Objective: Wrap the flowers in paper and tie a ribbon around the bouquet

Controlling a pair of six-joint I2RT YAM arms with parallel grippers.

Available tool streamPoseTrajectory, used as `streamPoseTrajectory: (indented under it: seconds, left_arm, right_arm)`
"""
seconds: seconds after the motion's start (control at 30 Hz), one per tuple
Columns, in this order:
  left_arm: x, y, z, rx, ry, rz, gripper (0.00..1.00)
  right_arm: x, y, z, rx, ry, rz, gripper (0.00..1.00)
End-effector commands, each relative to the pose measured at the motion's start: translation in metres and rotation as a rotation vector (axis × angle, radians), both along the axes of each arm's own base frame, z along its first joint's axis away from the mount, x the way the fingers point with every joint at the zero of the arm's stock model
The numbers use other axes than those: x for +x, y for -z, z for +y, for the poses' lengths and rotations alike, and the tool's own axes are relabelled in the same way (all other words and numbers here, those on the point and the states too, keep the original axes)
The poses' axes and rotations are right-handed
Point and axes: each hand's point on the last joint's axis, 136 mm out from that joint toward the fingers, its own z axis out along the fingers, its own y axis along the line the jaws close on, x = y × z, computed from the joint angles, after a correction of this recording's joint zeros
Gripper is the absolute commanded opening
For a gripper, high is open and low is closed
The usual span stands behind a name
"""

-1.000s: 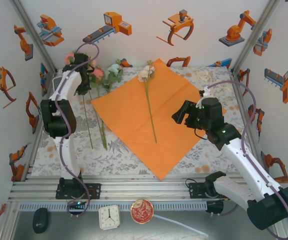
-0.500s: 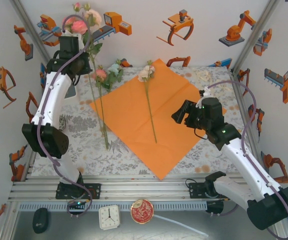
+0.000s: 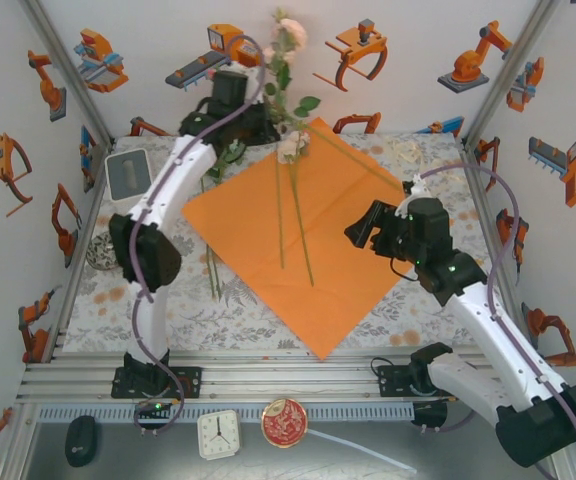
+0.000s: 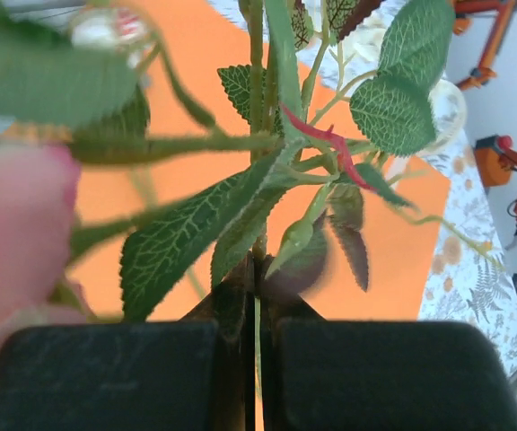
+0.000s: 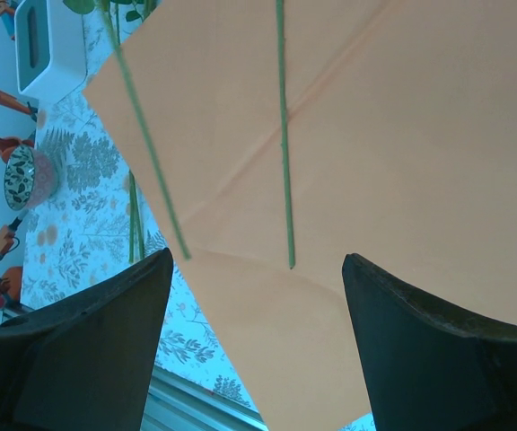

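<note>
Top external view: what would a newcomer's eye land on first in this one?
The bright orange paper stands out first, a big diamond in the middle of the scene. Above its far corner the left gripper, shut on a stem, holds a rose spray high, its stem hanging over the paper beside a rose lying there. The right gripper hovers open over the paper's right side.

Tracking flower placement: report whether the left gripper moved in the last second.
Yes. The left gripper, shut on a rose stem, swung right, from left of the orange paper to its far corner.
</note>
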Motion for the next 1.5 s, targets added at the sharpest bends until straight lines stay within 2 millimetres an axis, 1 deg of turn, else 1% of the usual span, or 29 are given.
streamPoseTrajectory:
  seconds: [0.0, 0.07, 0.1, 0.17, 0.2, 0.27, 0.37, 0.43, 0.53, 0.63, 0.67, 0.73, 0.8, 0.93, 1.03, 1.07, 1.17, 1.27, 1.3, 1.37, 1.47]
  left_arm:
    - [0.0, 0.015, -0.024, 0.043, 0.021, 0.012, 0.0]
    - [0.008, 0.041, -0.025, 0.099, 0.003, 0.032, 0.0]
    - [0.011, 0.051, -0.026, 0.115, 0.003, 0.037, 0.0]
    - [0.013, 0.073, -0.029, 0.132, 0.022, 0.058, 0.0]
    - [0.012, 0.08, -0.032, 0.138, 0.031, 0.063, 0.0]
    - [0.016, 0.102, -0.031, 0.162, 0.022, 0.079, 0.0]
    - [0.025, 0.135, -0.024, 0.205, -0.027, 0.11, 0.0]
    - [0.031, 0.154, -0.021, 0.191, -0.041, 0.149, 0.0]
    - [0.039, 0.175, -0.023, 0.145, -0.045, 0.193, 0.0]
    - [0.046, 0.191, -0.022, 0.14, -0.057, 0.209, 0.0]
    - [0.049, 0.196, -0.021, 0.142, -0.066, 0.214, 0.02]
    - [0.054, 0.203, -0.019, 0.139, -0.084, 0.213, 0.04]
    - [0.058, 0.206, -0.019, 0.11, -0.098, 0.222, 0.04]
    - [0.064, 0.204, -0.016, 0.013, -0.119, 0.275, 0.05]
    - [0.063, 0.197, -0.014, 0.022, -0.115, 0.267, 0.18]
    - [0.061, 0.193, -0.014, 0.032, -0.111, 0.26, 0.21]
    - [0.054, 0.166, -0.011, 0.052, -0.086, 0.221, 0.31]
    - [0.046, 0.135, -0.003, 0.093, -0.072, 0.17, 0.35]
    - [0.042, 0.128, -0.001, 0.108, -0.066, 0.156, 0.36]
    - [0.033, 0.108, 0.003, 0.12, -0.052, 0.128, 0.37]
    - [0.013, 0.073, 0.006, 0.111, -0.021, 0.091, 0.37]
  right_arm:
    - [-0.005, -0.002, -0.009, -0.015, 0.022, -0.02, 0.69]
    - [-0.01, 0.0, -0.015, -0.041, 0.037, -0.015, 0.7]
    - [-0.012, 0.0, -0.018, -0.052, 0.044, -0.017, 0.7]
    - [-0.014, 0.002, -0.023, -0.065, 0.061, -0.016, 0.7]
    - [-0.015, 0.002, -0.023, -0.067, 0.064, -0.016, 0.7]
    - [-0.013, 0.002, -0.023, -0.063, 0.065, -0.015, 0.7]
    - [-0.01, 0.002, -0.017, -0.05, 0.048, -0.001, 0.7]
    - [-0.009, 0.003, -0.014, -0.048, 0.037, 0.009, 0.7]
    - [-0.007, 0.004, -0.014, -0.052, 0.041, 0.014, 0.7]
    - [-0.005, 0.005, -0.015, -0.052, 0.049, 0.018, 0.7]
    - [-0.005, 0.005, -0.015, -0.051, 0.05, 0.019, 0.7]
    - [-0.005, 0.006, -0.015, -0.051, 0.05, 0.02, 0.7]
    - [-0.004, 0.006, -0.015, -0.051, 0.051, 0.023, 0.7]
    - [-0.004, 0.005, -0.014, -0.052, 0.049, 0.027, 0.7]
    - [-0.003, 0.006, -0.016, -0.061, 0.056, 0.025, 0.7]
    - [-0.003, 0.006, -0.016, -0.065, 0.059, 0.026, 0.7]
    - [0.0, 0.009, -0.017, -0.078, 0.063, 0.033, 0.7]
    - [0.005, 0.005, -0.02, -0.13, 0.064, 0.026, 0.7]
    - [0.008, 0.004, -0.022, -0.15, 0.066, 0.024, 0.7]
    - [0.017, 0.0, -0.024, -0.186, 0.048, 0.01, 0.7]
    - [0.04, -0.004, -0.025, -0.27, -0.022, -0.013, 0.74]
